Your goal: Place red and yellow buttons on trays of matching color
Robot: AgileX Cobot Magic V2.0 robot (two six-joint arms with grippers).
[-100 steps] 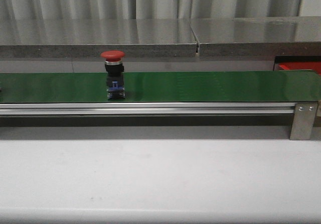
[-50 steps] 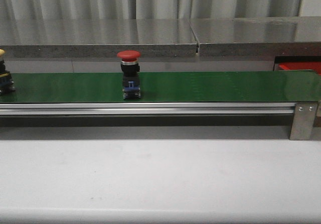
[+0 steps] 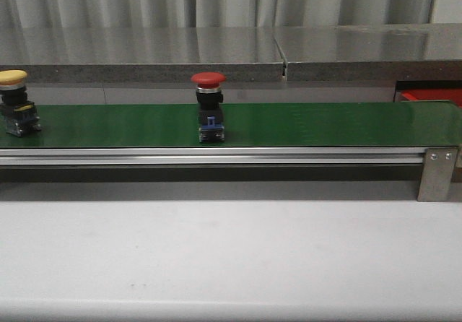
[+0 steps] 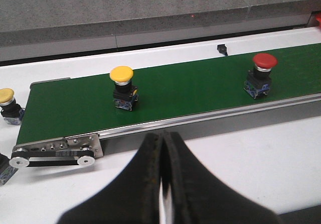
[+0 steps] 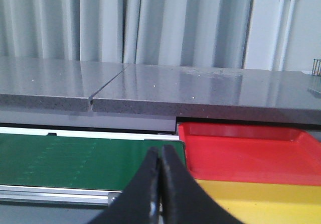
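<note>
Red button [image 3: 208, 108] upright on belt [image 3: 310, 123], cap up; both end effectors [image 4: 162, 148] [image 5: 160, 166] closed, empty.

The left gripper [image 4: 161, 184] and the right gripper [image 5: 160, 184] each have their dark fingers pressed together, holding nothing, and neither arm shows in the front view.

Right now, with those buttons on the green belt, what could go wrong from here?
1. The red button stands tall on a narrow base on the green belt; a clumsy pinch could tip it.
2. The left gripper and right gripper are both shut, so either must open before any grasp.
3. The red tray and yellow tray sit edge to edge; a sloppy drop could land the yellow button in the wrong one.
</note>
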